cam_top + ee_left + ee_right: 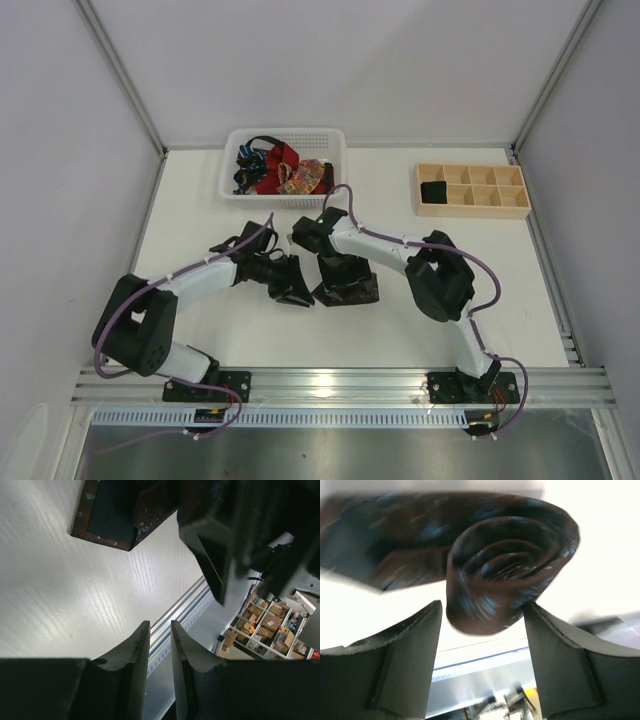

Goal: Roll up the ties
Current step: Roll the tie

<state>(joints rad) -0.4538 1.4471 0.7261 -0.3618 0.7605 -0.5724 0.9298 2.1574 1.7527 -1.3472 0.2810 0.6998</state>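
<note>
A dark brown-black tie (pixel 362 290) lies on the white table between my two grippers. In the right wrist view its rolled coil (pixel 510 560) sits just past my fingertips, with flat tie trailing off to the left. My right gripper (pixel 482 605) stands open on either side of the coil, and there is a gap at the left finger. The tie's pointed tip (pixel 107 517) shows in the left wrist view, beyond my left gripper (pixel 160 622). Its jaws are a narrow slit apart with nothing between them. From above, the left gripper (pixel 295 290) is just left of the right gripper (pixel 338 283).
A white mesh basket (pixel 232 190) at the back holds more ties (pixel 283 168), red, blue and orange-patterned. A wooden tray (pixel 472 210) with square compartments stands at the back right, with a dark roll (pixel 433 190) in its left corner. The metal rail (pixel 340 385) runs along the near edge.
</note>
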